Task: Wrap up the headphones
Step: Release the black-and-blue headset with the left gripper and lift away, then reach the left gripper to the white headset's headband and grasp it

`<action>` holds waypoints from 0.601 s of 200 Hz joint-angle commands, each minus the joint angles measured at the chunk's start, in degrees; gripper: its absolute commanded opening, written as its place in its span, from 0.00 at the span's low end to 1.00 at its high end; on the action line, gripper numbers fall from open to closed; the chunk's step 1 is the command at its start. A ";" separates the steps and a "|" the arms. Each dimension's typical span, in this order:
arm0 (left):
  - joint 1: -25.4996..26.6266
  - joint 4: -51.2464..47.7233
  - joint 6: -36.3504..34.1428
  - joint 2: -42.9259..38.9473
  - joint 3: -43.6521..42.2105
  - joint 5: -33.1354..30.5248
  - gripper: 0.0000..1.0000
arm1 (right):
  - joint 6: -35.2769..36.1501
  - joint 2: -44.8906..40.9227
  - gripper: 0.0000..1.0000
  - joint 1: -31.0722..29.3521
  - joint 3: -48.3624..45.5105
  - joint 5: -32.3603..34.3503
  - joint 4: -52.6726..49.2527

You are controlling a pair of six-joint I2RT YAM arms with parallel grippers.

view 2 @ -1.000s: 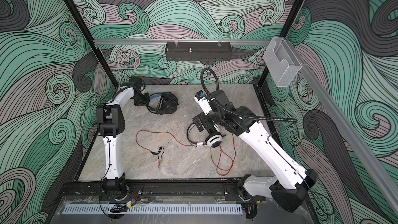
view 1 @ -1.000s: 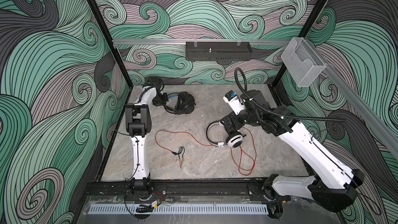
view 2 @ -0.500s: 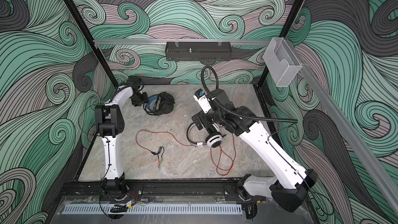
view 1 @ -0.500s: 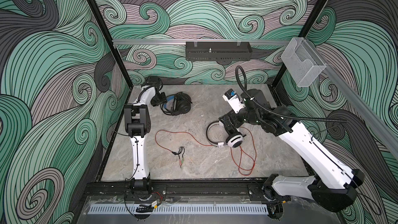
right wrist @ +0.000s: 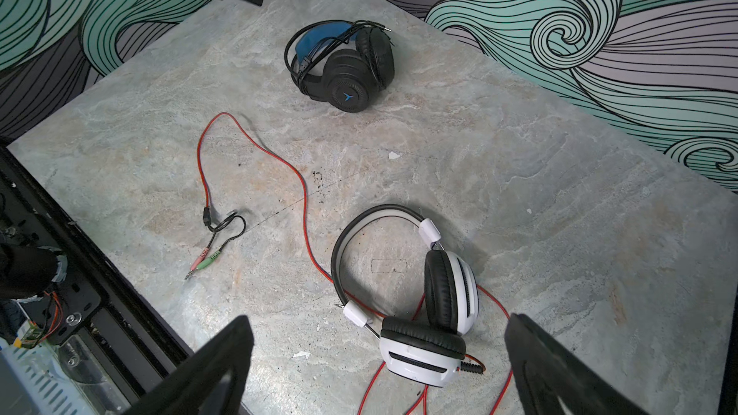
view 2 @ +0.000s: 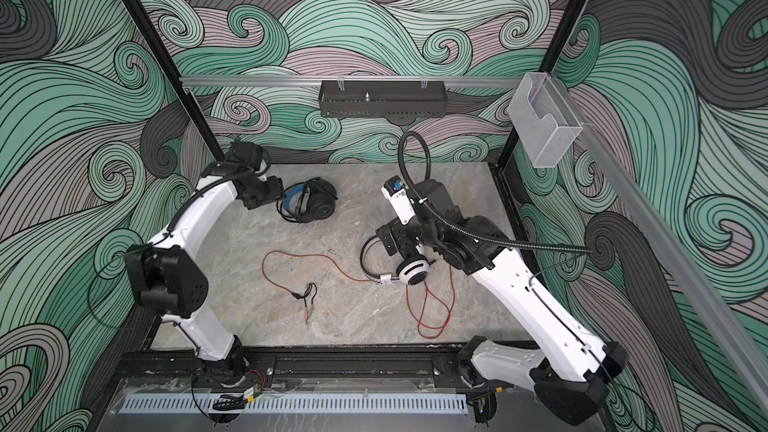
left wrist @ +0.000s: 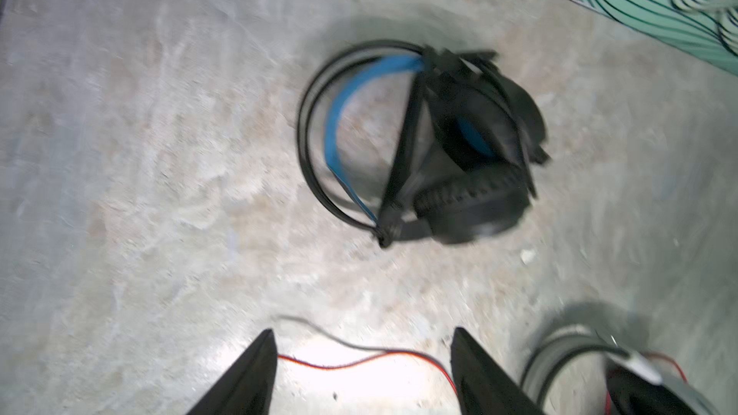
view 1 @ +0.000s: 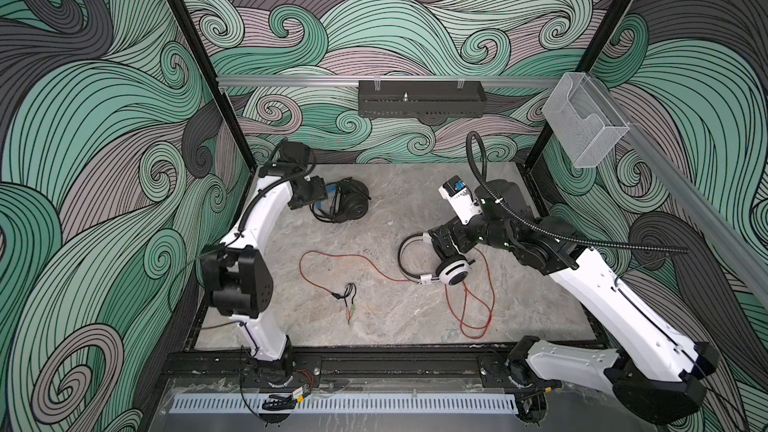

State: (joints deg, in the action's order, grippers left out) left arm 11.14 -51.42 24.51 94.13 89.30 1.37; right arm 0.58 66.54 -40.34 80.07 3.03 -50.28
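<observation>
The white headset [right wrist: 447, 305] lies on the desk [view 1: 399, 201] right under the right hand [right wrist: 377, 323]. That hand's jaws stand wide apart and empty, with the ear cups between them. The headset's long axis runs from cups to headband, pointing toward the left arm's side, and the loose red cable [view 1: 332, 257] trails the same way. The right arm is nearer. The left hand [left wrist: 361, 331], also apart and empty, is just beside the black headset [view 1: 347, 201], whose cable seems wound, though the left wrist view is blurred.

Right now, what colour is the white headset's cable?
The cable is red, clearest in the right wrist view.
</observation>
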 commanded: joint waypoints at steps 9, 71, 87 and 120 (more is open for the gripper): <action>14.46 2.16 13.75 -7.75 -9.03 1.61 0.71 | -1.83 -3.59 0.99 -0.22 -5.17 2.35 1.32; 30.19 3.85 22.40 7.53 -3.10 2.34 0.71 | -3.66 -12.21 0.99 0.22 -14.31 2.53 1.21; 31.47 1.59 21.02 13.17 0.90 0.96 0.70 | -3.76 -13.78 0.99 0.32 -15.53 2.52 1.12; 31.75 0.13 20.67 19.24 4.04 -1.98 0.66 | -3.59 -15.89 0.99 0.46 -16.08 2.75 0.31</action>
State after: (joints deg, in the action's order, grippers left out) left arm 42.50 -48.42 44.58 111.74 90.63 2.79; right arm -2.22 52.21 -40.16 64.38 4.64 -50.13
